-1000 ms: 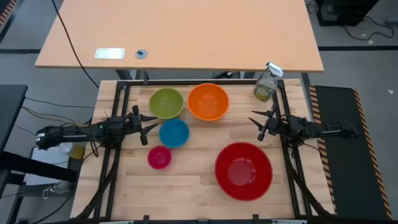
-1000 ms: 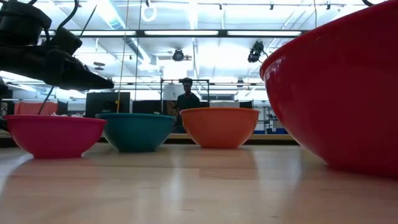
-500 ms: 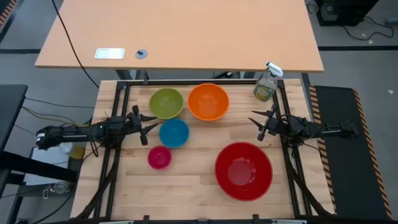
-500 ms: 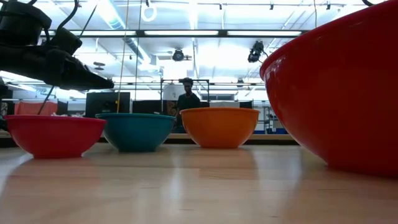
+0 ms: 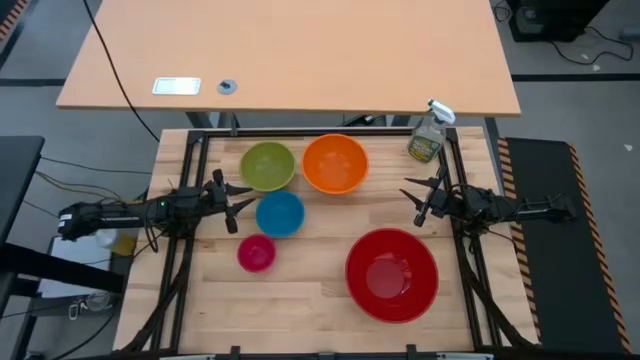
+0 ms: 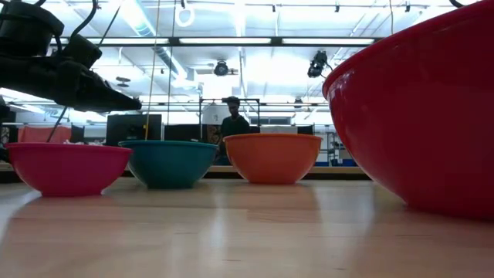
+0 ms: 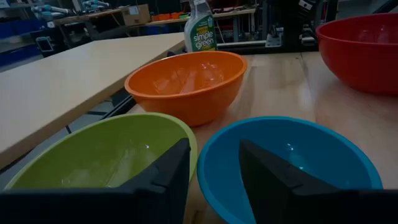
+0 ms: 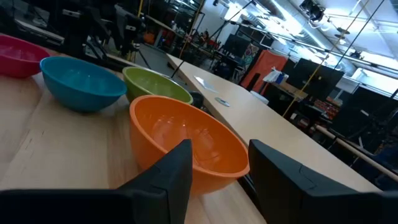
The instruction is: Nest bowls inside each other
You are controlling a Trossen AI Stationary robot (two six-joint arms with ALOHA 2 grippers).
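Note:
Five bowls stand apart on their bases on the wooden table: red (image 5: 391, 274) near right, orange (image 5: 335, 163) far middle, lime green (image 5: 267, 166) beside it, blue (image 5: 279, 214) and pink (image 5: 256, 253) on the left. My left gripper (image 5: 234, 202) hovers open at the left edge, just left of the blue bowl (image 7: 286, 163), its fingers level. My right gripper (image 5: 420, 203) hovers open at the right edge, above the table between the orange bowl (image 8: 186, 145) and the red one. Neither holds anything.
A clear spray bottle (image 5: 430, 132) stands at the table's far right corner. A larger tan desk (image 5: 290, 50) lies beyond the far edge. Bare wood lies between the pink and red bowls. A person (image 6: 231, 123) stands far off in the room.

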